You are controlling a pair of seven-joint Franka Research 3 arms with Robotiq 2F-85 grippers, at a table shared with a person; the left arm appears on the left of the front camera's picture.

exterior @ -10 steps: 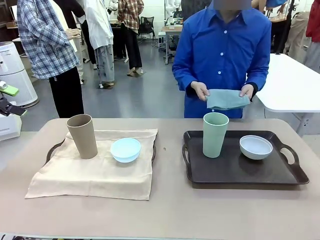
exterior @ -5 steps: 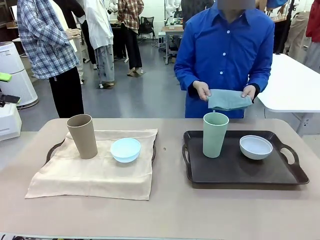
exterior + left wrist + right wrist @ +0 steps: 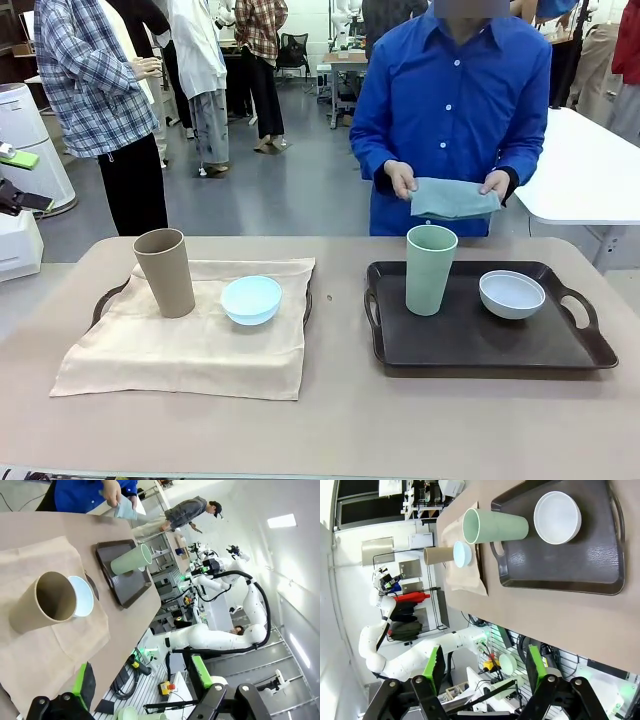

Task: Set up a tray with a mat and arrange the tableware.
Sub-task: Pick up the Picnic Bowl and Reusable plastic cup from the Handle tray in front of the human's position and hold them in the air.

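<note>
A beige mat (image 3: 190, 340) covers the left tray (image 3: 108, 298), with a tan cup (image 3: 165, 272) and a light blue bowl (image 3: 251, 299) on it. The bare dark tray (image 3: 470, 340) on the right carries a pale green cup (image 3: 430, 268) and a white bowl (image 3: 512, 294). Behind it, the person holds a folded grey-green cloth (image 3: 455, 198) in both hands. My left gripper (image 3: 14, 180) hangs open at the far left edge, off the table. It also stands open (image 3: 142, 680) to the left of the tan cup (image 3: 47, 602). My right gripper (image 3: 484, 672) is open, high up and out of the front view.
The tan table (image 3: 340, 420) has free room along its front and between the two trays. A white table (image 3: 590, 170) stands at the back right. Several mannequins stand farther off at the back left.
My left gripper has shifted a little at the left edge of the front view. The person's hands and the cloth have barely moved.
</note>
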